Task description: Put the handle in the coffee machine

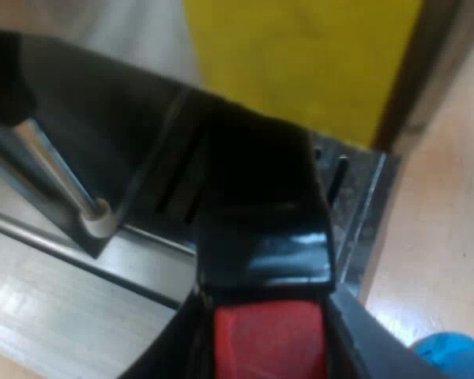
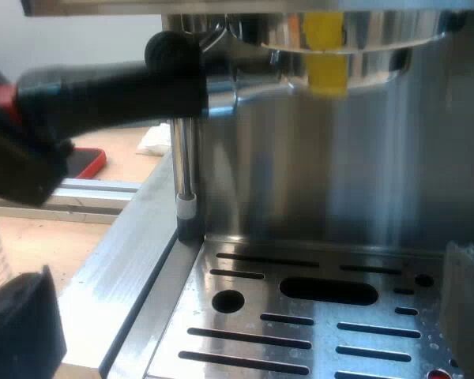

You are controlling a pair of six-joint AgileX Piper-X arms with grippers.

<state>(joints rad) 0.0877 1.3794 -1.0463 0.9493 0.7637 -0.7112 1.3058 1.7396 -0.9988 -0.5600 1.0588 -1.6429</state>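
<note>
Left fingers (image 1: 365, 341) clamp the red end of the handle (image 1: 261, 213); ahead of them, its metal head sits under the coffee machine (image 2: 324, 189) front. Right fingers (image 2: 20, 332) spread wide, empty, over the drip tray (image 2: 300, 320).

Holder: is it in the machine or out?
In: holder sits level, up under the machine's head, left gripper shut on it. Locked: cannot tell.

I'm seeing the handle (image 2: 110, 95) showing glossy black, its end (image 1: 268, 339) glowing red. The espresso machine (image 2: 316, 197) is shining brushed silver with a yellow patch (image 2: 325, 55), its drip tray (image 2: 253, 332) showing dark slots. A blue object (image 1: 450, 355) is showing too.
</note>
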